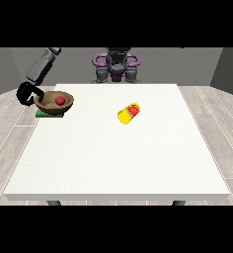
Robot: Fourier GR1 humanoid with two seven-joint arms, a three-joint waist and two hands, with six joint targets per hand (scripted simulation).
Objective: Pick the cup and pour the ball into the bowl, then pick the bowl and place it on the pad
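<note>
A: One bowl [54, 103], one ball [59, 101], one cup [129, 113], one pad [50, 113]; that is the whole count on the counter [118, 163], and only one hand [26, 94] shows.

B: Where does the bowl lie from that hand?

A: Just beside it, toward the counter's middle; the hand at the view's left sits at the bowl's outer rim, near the counter's far corner on that side; its dark fingers look curled at the rim, though whether they truly pinch it I cannot tell.

B: And the ball?

A: Inside the bowl; the bowl appears to rest on the green pad, which peeks out beneath its near side; so I judge the coming move turns on the hand drawing away from the rim, outward past the counter's edge.

B: The cup?

A: Lying on its side, well apart, about the counter's centre; its long axis runs diagonally, red mouth toward the far edge; the other hand is not seen.
</note>
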